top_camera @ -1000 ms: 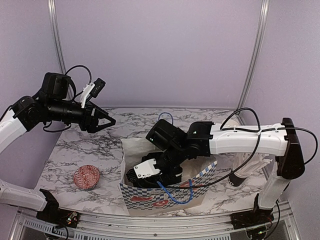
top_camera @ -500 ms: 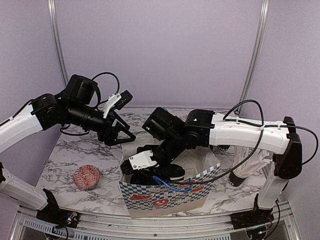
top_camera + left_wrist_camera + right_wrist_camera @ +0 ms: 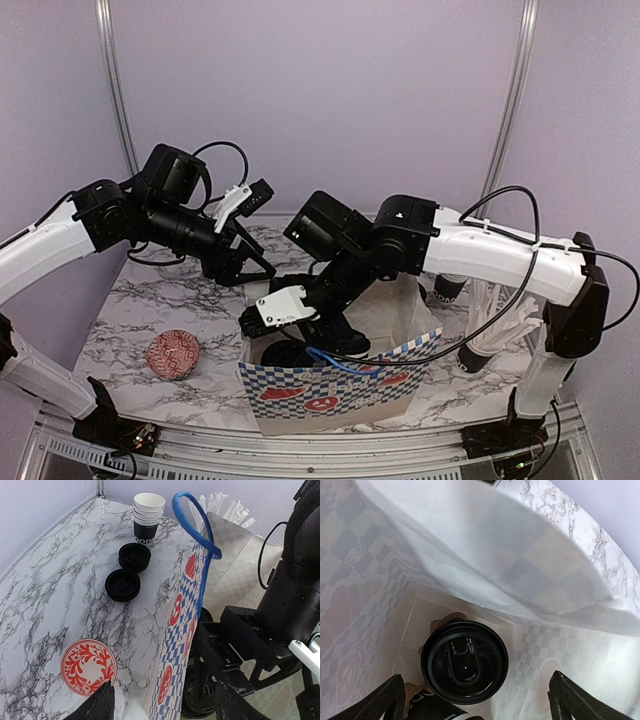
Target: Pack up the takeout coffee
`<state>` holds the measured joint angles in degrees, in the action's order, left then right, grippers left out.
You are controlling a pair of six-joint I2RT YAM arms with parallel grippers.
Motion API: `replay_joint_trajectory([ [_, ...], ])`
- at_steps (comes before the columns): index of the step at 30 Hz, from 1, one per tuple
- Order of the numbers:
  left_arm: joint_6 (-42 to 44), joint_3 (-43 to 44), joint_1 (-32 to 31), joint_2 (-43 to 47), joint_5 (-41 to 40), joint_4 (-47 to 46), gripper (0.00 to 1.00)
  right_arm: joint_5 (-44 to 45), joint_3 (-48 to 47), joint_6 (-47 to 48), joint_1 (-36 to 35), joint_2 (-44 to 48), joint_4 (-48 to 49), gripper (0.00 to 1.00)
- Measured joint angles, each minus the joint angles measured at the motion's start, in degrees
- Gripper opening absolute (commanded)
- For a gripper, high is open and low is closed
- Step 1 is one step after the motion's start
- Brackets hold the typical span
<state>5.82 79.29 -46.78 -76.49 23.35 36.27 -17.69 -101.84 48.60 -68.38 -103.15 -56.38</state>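
Note:
A takeout coffee cup, black with a round black lid, stands upright on the floor of the checkered paper bag. A second black cup shows partly beside it. My right gripper hangs open above the lidded cup and holds nothing. In the top view it sits just over the bag's mouth. My left gripper hangs part open over the bag's back wall. The bag's blue handle stands up in front of it.
On the marble beyond the bag sit a stack of open cups and two black lids, and left of it a red patterned bowl. White straws stand in a cup right of the bag. Another black cup stands on the right.
My right gripper has opened, left the lidded cup in the bag and risen out of it. My left arm has swung right and down to the bag's back wall.

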Motion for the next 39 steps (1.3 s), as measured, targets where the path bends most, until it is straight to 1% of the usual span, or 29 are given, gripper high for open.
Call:
replay_joint_trajectory([
  [5, 0.94, 1.46, -0.02, 0.37, -2.03, 1.22, 0.73, -0.44, -4.31, 1.42, 0.00, 0.00, -3.34, 0.97],
  [14, 1.29, 3.26, 0.00, 1.66, -7.02, 2.67, 0.74, -4.48, -15.65, 4.42, 1.64, 0.61, -11.50, 0.98],
  [18, 1.18, 5.35, 0.00, 1.95, -10.34, 2.80, 0.74, -6.19, -16.98, 4.66, 6.62, 4.20, -14.03, 0.97],
  [21, 0.90, 6.93, 0.02, 2.25, -13.57, 2.75, 0.74, -6.82, -16.92, 4.37, 12.98, 8.31, -14.84, 0.94],
  [22, 0.85, 7.23, 0.04, 2.36, -14.56, 2.71, 0.74, -7.08, -16.68, 4.13, 15.89, 9.88, -14.80, 0.92],
  [25, 0.72, 7.39, 0.09, 2.93, -17.44, 2.58, 0.74, -7.91, -13.92, 2.97, 27.50, 15.76, -14.14, 0.81],
  [27, 0.42, 7.08, 0.22, 3.39, -19.12, 2.19, 0.74, -7.80, -9.31, 1.55, 36.68, 20.22, -13.33, 0.73],
  [29, -0.22, 5.64, 0.28, 4.39, -20.35, 0.83, 0.74, -7.45, -2.49, -0.33, 45.46, 24.65, -12.35, 0.70],
  [30, -0.48, 4.55, 0.33, 5.16, -20.83, 0.20, 0.74, -7.37, 0.98, -1.16, 48.48, 26.56, -12.33, 0.69],
  [34, -1.60, -1.25, 0.35, 8.52, -21.53, -2.91, 0.73, -7.63, 13.68, -4.46, 54.03, 32.81, -12.44, 0.63],
  [36, -2.21, -3.26, 0.35, 9.40, -21.42, -4.15, 0.73, -7.87, 17.11, -5.62, 55.76, 34.49, -12.79, 0.61],
  [39, -3.13, -5.29, 0.35, 9.70, -20.87, -5.77, 0.72, -8.76, 19.80, -6.86, 57.18, 35.28, -12.74, 0.57],
])
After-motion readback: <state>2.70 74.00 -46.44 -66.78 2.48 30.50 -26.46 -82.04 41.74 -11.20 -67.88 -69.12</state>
